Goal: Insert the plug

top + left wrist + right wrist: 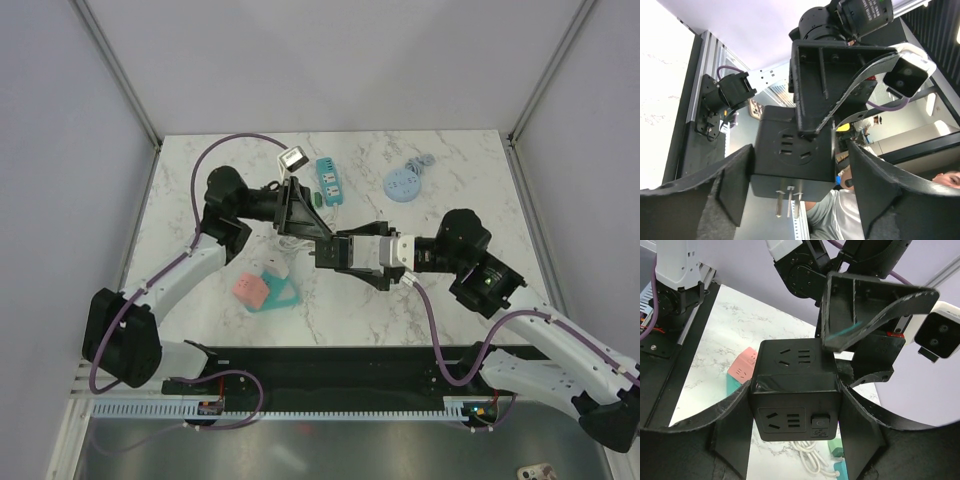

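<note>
The plug is a black cube [352,250] with sockets on its faces and three metal prongs [789,200], held in the air over the middle of the table where both arms meet. My right gripper [796,387] is shut on the cube [795,405], both pads flat against its sides. My left gripper [800,147] stands around the same cube [795,150]. Its left pad touches the cube, while a gap shows at the right pad [865,175], so it is open. From above, the left gripper [328,243] comes in from the left and the right gripper [340,258] from the right.
A teal power strip [329,182] lies at the back of the marble table [450,290]. A blue round part [403,184] sits at the back right. A pink and teal cube [264,290] and a white cable [807,455] lie below the grippers.
</note>
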You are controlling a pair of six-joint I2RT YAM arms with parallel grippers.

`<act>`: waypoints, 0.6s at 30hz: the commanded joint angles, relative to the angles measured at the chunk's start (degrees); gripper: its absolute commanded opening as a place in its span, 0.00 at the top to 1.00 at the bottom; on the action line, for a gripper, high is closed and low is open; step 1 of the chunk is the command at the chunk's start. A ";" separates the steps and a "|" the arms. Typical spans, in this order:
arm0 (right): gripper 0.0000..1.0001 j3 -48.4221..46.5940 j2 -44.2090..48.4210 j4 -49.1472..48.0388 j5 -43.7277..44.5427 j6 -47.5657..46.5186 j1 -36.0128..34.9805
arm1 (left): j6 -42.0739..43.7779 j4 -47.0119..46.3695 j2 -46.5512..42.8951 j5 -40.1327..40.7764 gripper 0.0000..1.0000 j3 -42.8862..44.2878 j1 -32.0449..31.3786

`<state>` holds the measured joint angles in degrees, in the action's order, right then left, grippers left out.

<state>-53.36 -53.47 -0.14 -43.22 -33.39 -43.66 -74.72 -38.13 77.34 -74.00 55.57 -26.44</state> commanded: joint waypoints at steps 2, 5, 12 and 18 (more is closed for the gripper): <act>1.00 4.05 2.23 -5.03 2.35 3.75 -0.29 | -1.39 0.43 1.58 -2.90 0.14 5.68 -0.55; 1.00 6.42 5.30 -6.88 5.77 7.62 -0.29 | 0.87 0.68 3.16 -2.21 0.12 7.70 -0.46; 1.00 10.82 10.23 -4.08 18.51 22.27 -0.29 | 18.01 21.50 9.05 4.46 0.28 18.07 2.88; 1.00 10.21 14.71 4.70 38.10 38.55 -0.29 | 47.79 57.69 16.16 31.32 0.30 31.60 5.87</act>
<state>-41.69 -41.28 1.74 -18.39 -7.09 -43.77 -46.59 -1.39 90.56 -59.57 81.23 -20.88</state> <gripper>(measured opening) 0.667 0.702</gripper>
